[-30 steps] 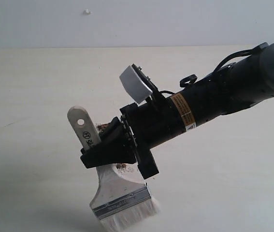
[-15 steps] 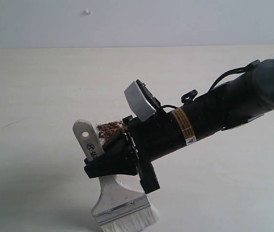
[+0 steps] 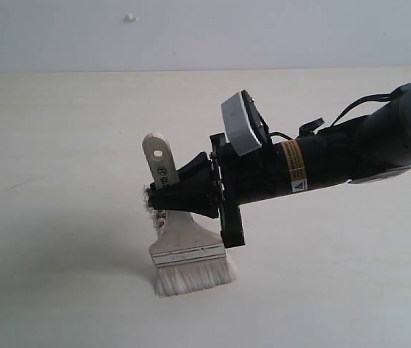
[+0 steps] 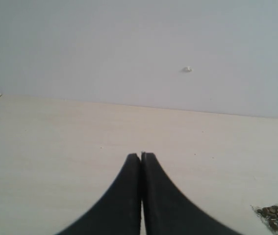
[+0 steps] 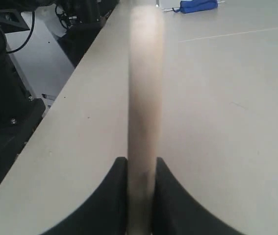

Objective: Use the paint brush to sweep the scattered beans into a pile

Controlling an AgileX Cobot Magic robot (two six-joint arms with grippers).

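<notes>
Left of centre in the exterior view, the paint brush (image 3: 188,243) stands nearly upright with its bristles on the tabletop (image 3: 60,145), its handle clamped in the right gripper (image 3: 163,197) reaching in from the right, while the left gripper (image 4: 141,159), pressed closed and empty, has beans (image 4: 277,216) lying nearby.

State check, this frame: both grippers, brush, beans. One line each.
right gripper: shut on the paint brush handle.
paint brush: held near upright, handle end up, bristles down at the table; contact unclear.
left gripper: shut, holding nothing.
beans: clustered in a dense patch, cut off by the left wrist view's edge; mostly hidden behind the right gripper in the exterior view.
</notes>
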